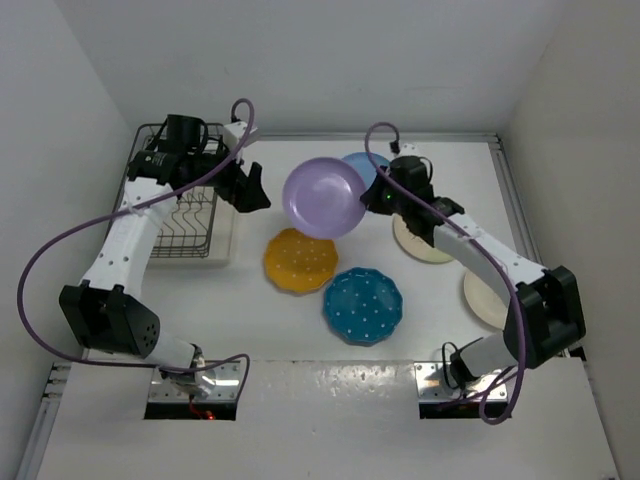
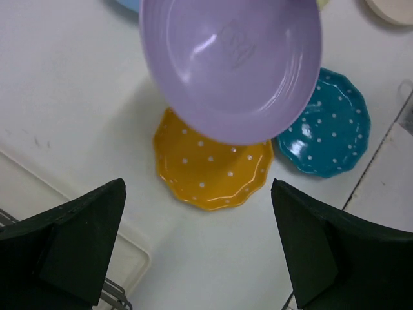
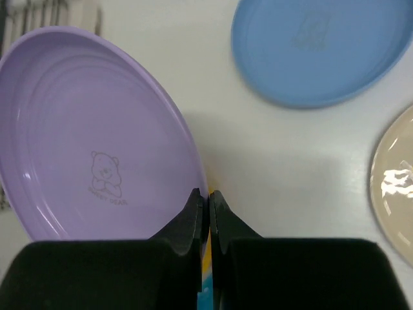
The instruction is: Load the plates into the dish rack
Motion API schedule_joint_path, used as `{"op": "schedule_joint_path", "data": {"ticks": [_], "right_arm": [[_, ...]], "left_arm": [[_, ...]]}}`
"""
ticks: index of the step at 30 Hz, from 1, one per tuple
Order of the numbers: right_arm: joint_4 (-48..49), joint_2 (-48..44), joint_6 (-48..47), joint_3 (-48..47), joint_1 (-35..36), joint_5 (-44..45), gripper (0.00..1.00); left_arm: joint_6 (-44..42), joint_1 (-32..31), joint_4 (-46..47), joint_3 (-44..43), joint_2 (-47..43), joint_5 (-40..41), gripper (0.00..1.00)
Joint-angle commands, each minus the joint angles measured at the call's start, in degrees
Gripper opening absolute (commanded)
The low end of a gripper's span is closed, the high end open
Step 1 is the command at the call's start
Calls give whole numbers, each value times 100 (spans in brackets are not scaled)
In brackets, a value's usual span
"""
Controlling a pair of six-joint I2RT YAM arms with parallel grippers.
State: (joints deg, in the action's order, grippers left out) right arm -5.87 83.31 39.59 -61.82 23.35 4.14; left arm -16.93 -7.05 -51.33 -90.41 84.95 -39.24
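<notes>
My right gripper [image 1: 372, 197] is shut on the rim of the lavender plate [image 1: 322, 197] and holds it tilted above the table; its fingers [image 3: 193, 210] pinch the plate's edge [image 3: 90, 142]. The plate also fills the top of the left wrist view [image 2: 232, 64]. My left gripper [image 1: 252, 190] is open and empty beside the plate's left edge, between it and the dark wire dish rack [image 1: 185, 230]. The yellow dotted plate [image 1: 300, 261] and the teal dotted plate [image 1: 363, 305] lie flat on the table. The light blue plate [image 1: 367, 161] lies behind the lavender one. A cream plate [image 1: 420, 245] lies under my right arm.
The rack stands on a flat cream tray [image 1: 226, 243] at the left, whose corner shows in the left wrist view [image 2: 126, 258]. Another cream round dish [image 1: 482, 297] lies at the right, partly hidden by the right arm. White walls close in the table.
</notes>
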Motion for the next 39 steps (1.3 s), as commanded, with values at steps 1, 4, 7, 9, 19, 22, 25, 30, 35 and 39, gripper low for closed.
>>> {"op": "schedule_joint_path", "data": {"ticks": [1,4,7,9,19,22,25,30,35,39], "right_arm": [[7,-16,-312,65,440,341,0],[138,80,-330,47,862,350,0],[244,186,-365,47,1100,333,0],[314,195,-365,170,1224,272,0],[1114,335,-295,478,1584,-282,0],[1307,379,-294,426,1576,-379,0],[1483,423,-338,399,1663,-616,0],[1615,458,-260,417,1514,-765,0],[1738,546,-224,382,1435,-985,0],[1677,669,-224,224,1303,-1380,54]], "left_arm": [[-214,2,27,372,-426,-718,100],[-56,2,290,979,-479,-244,100],[5,2,396,1253,-409,30,100],[66,2,466,1386,-338,101,100],[251,168,703,1403,-171,505,62],[251,221,703,1474,-224,505,50],[199,274,756,1597,-224,620,39],[199,345,756,1597,-224,760,25],[199,345,756,1650,-276,760,4],[347,397,704,1264,-277,1382,0]]}}
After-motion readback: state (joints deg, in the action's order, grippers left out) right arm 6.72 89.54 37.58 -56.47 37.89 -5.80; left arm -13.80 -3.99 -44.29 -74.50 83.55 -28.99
